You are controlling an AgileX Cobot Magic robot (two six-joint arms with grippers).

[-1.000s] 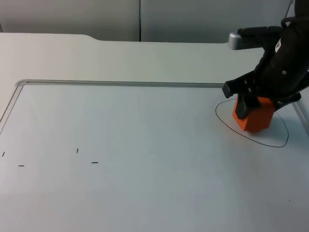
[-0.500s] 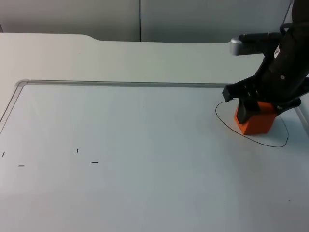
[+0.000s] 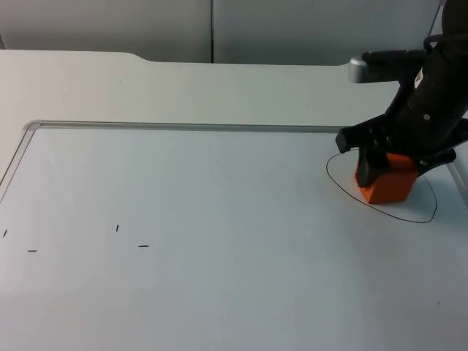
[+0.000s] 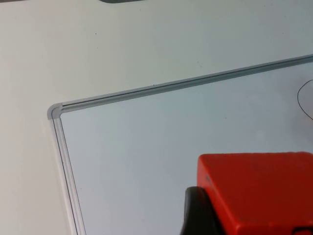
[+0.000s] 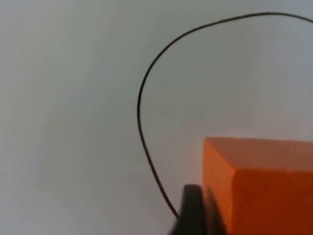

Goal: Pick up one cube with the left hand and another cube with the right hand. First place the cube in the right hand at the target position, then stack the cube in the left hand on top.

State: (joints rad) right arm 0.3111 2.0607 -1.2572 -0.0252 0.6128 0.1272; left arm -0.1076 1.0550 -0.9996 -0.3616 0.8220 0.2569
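I see the orange cube (image 3: 390,183) sitting inside the drawn circle (image 3: 380,212), one vertical edge turned toward the top camera, near the whiteboard's (image 3: 183,219) right frame. The right gripper (image 3: 384,164) clamps it, hiding its top. My left gripper (image 4: 254,223) grips a red cube (image 4: 259,191), cut off at the frame, above the board's corner (image 4: 55,110). Open board spreads leftward.
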